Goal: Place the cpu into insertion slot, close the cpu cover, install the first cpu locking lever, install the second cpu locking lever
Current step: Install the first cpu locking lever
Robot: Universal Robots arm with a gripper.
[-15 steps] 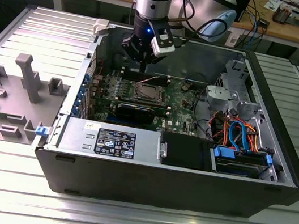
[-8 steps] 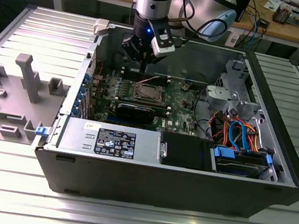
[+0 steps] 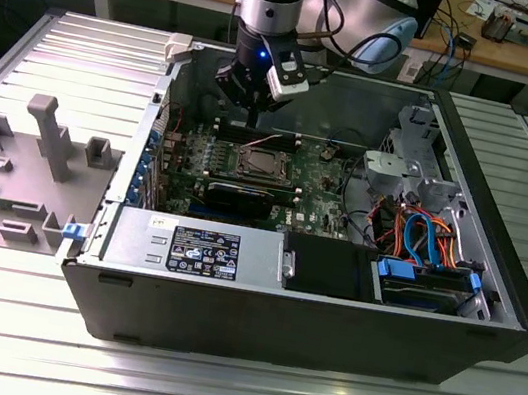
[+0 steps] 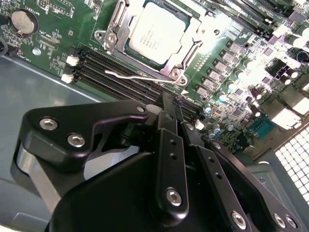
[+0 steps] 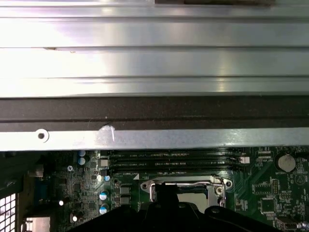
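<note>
The cpu (image 4: 153,33) lies flat in the insertion slot (image 4: 175,72) on the green motherboard, its silver top showing through the window of the cpu cover (image 4: 117,21), which is folded down over it. A thin wire locking lever (image 4: 135,76) stands loose beside the socket, over the memory slots. My gripper (image 4: 173,102) hangs just above that lever with its black fingers (image 4: 168,130) pressed together and nothing between them. In the exterior view the gripper (image 3: 254,120) hovers over the memory slots behind the cpu. The cover (image 5: 183,183) also shows in the first wrist view.
Black memory slots (image 4: 111,67) and a coin battery (image 4: 21,21) flank the socket. A black graphics card (image 3: 239,195), power supply (image 3: 200,248) and drive cage with cables (image 3: 430,235) fill the case. The case wall (image 5: 154,111) stands close behind. A grey fixture (image 3: 27,158) lies outside.
</note>
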